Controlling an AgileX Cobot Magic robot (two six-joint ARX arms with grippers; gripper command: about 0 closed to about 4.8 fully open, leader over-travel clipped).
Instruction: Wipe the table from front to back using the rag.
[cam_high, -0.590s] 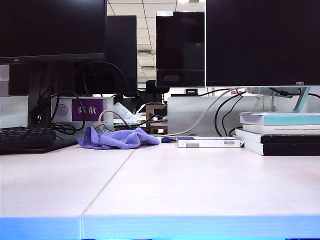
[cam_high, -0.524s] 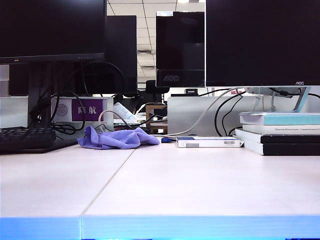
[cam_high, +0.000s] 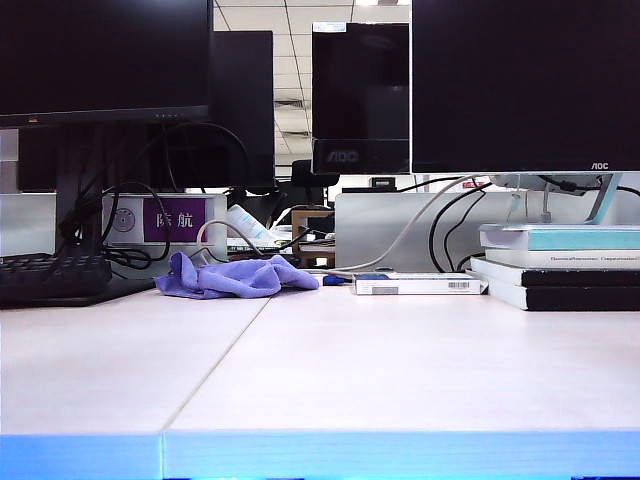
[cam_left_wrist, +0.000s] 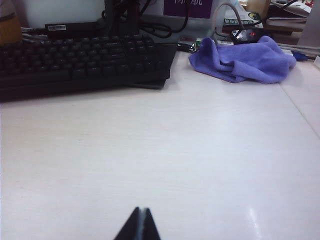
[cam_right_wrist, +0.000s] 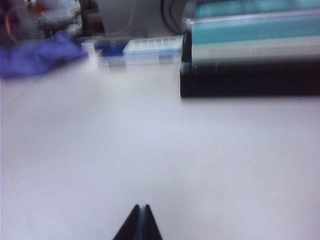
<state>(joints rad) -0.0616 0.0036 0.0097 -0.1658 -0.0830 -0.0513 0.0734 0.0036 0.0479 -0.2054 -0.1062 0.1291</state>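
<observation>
while neither arm shows in the exterior view, both wrist views give us the tips: the left gripper (cam_left_wrist: 139, 225) hangs low over the near part of the table (cam_high: 400, 370) with its two dark fingers pressed together, nothing between them, and the right gripper (cam_right_wrist: 140, 222) looks the same, fingers closed tip to tip over bare tabletop, though that view is blurred. the rag (cam_high: 236, 277) lies crumpled in a loose purple-blue heap at the far side of the table, left of the middle, well apart from both grippers. just to its left sits a black keyboard (cam_left_wrist: 80, 60), near it but not touching as far as the left wrist view shows. to the rag's right lies a flat white box (cam_high: 420, 285), and further right a stack of books (cam_high: 560, 265). dark monitors (cam_high: 520, 85) stand along the far edge. a thin seam line (cam_high: 225, 355) runs from the near edge toward the rag.
</observation>
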